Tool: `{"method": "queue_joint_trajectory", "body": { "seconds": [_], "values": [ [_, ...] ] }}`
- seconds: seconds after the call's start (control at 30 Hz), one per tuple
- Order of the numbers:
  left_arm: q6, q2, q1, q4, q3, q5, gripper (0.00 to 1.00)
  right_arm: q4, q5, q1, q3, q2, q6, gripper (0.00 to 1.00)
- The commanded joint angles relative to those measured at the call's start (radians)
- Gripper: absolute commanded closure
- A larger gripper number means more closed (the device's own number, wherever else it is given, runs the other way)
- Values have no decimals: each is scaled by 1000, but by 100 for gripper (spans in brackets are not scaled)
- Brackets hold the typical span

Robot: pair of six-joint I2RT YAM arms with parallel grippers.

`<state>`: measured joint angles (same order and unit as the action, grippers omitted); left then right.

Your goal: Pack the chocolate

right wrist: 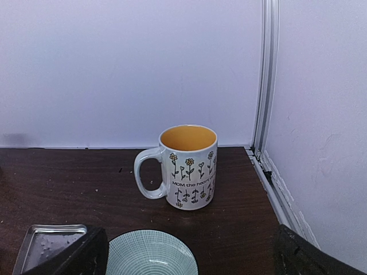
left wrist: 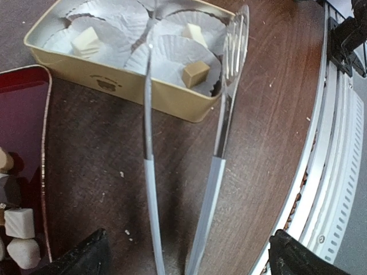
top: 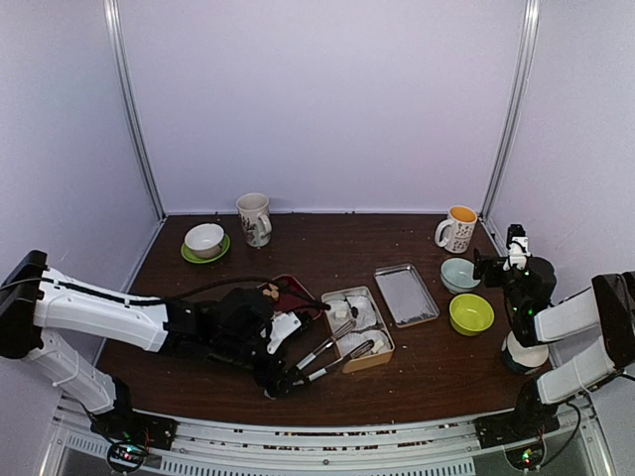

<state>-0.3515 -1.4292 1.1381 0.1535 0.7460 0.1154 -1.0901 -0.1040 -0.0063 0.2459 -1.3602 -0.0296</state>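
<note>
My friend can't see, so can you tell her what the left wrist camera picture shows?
Silver tongs lie on a dark wooden table between the open left tool's fingers, their tips over a gold tin of white paper cups holding three chocolate pieces. A red tray with more pieces sits at left.

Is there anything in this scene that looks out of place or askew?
Yes: the silver tongs lie loose on the table, inside the open left gripper, not held. Their tips appear propped on the rim of the gold tin, slanting over the paper cups.
</note>
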Motion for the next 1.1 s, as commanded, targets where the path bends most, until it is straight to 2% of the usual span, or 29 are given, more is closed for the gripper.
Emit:
{"method": "queue_joint_trajectory", "body": {
  "seconds": [0.0, 0.2, 0.3, 0.4, 0.47, 0.53, 0.6, 0.67, 0.9, 1.07],
  "values": [
    [34, -89, 43, -77, 8, -13, 2, -25, 11, 0, -5, -2, -3, 0],
    [23, -195, 52, -58, 65, -60, 7, -24, 11, 0, -3, -4, -3, 0],
    [15, -233, 52, -45, 90, -75, 14, -26, 13, 2, -8, 1, -1, 0],
    [10, -241, 51, -63, 83, -86, 22, -61, -84, 6, -22, 5, 36, 0],
    [9, -239, 52, -67, 80, -100, 28, -11, -74, 33, -14, 37, 71, 0],
    [7, -237, 52, -72, 78, -114, 37, 90, -60, 55, 15, 89, 96, 0],
    [5, -237, 52, -80, 73, -126, 45, 270, -49, 64, 64, 144, 89, 2],
    [5, -235, 51, -93, 65, -125, 47, 348, -54, 69, 88, 179, 78, 3],
    [11, -217, 52, -115, 49, -121, 65, 698, -39, 104, 178, 293, 41, 3],
    [13, -201, 51, -103, 51, -137, 71, 998, -54, 133, 290, 330, -26, 4]
  ]
}}
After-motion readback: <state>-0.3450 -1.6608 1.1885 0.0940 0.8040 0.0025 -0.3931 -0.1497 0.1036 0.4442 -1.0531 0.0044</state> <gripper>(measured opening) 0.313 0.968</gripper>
